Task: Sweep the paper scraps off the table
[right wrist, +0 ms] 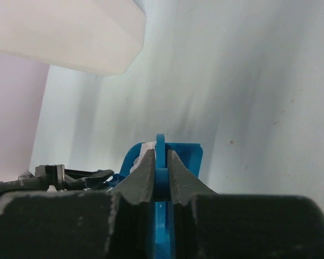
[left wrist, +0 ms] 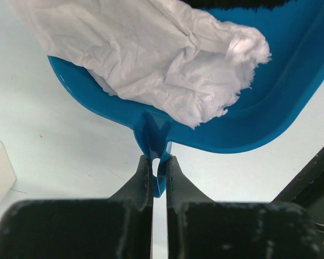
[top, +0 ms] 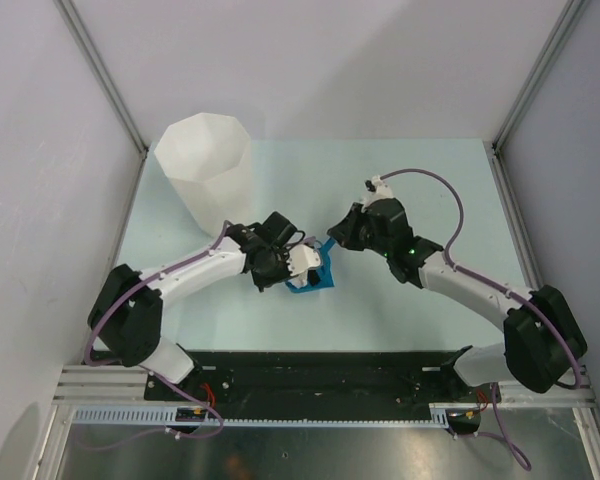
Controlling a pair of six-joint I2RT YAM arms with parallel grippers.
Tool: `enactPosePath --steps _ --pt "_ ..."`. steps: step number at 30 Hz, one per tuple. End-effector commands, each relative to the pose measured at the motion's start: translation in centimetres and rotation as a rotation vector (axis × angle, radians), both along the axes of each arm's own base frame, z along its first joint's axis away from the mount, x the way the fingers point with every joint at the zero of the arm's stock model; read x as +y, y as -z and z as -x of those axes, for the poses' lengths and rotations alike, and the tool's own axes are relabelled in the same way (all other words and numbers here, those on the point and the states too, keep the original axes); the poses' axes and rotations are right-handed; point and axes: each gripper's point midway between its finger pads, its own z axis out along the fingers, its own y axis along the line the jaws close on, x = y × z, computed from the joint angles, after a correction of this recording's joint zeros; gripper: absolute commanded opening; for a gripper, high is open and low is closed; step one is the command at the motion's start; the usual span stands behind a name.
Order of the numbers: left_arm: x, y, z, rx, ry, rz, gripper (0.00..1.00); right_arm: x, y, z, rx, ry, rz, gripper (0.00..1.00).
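Observation:
The paper scraps point(left wrist: 162, 59) lie as crumpled white wads inside a blue dustpan point(left wrist: 270, 108), also visible in the top view point(top: 313, 280) near the middle of the mint-green table point(top: 440, 180). My left gripper point(left wrist: 159, 164) is shut on the dustpan's thin blue handle. My right gripper point(right wrist: 160, 159) is shut on the flat blue handle of a brush point(right wrist: 160, 143), just right of the dustpan in the top view point(top: 332, 240). Black bristles point(left wrist: 232, 3) show at the pan's far edge. No loose scraps show on the table.
A tall white faceted bin point(top: 202, 165) stands at the back left, close behind my left arm; it also shows in the right wrist view point(right wrist: 70, 32). Grey walls border the table, and a black rail point(top: 310, 370) runs along the front.

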Motion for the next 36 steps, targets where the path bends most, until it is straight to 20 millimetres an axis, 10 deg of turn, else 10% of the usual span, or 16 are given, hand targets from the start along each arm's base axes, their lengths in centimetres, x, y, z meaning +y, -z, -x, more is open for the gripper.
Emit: enactPosePath --steps 1,6,11,16,21,31,36 --pt "-1.0 -2.6 -1.6 -0.091 -0.021 0.073 0.0 -2.1 -4.4 -1.0 -0.125 0.082 0.045 0.0" --pt "0.2 -4.3 -3.4 -0.2 -0.066 0.016 0.0 -3.9 -9.9 0.1 -0.294 0.116 0.172 0.0" --pt "-0.4 -9.1 -4.8 -0.317 -0.085 0.089 0.0 -10.2 -14.2 0.3 -0.391 0.361 0.331 0.0" --pt "0.4 -16.2 -6.5 -0.501 -0.147 0.144 0.0 -15.7 -17.1 2.4 -0.436 0.488 0.36 0.0" --pt "2.9 -26.0 -7.4 -0.69 -0.23 0.157 0.0 -17.3 -15.5 2.9 -0.395 0.468 0.402 0.0" --pt "22.2 -38.4 -11.2 -0.938 -0.548 -0.519 0.0 -14.6 -12.3 4.0 -0.348 0.321 0.39 0.0" --pt "27.3 -43.0 -11.4 -0.873 -0.582 -0.977 0.0 -12.6 -11.7 4.3 -0.352 0.276 0.401 0.0"
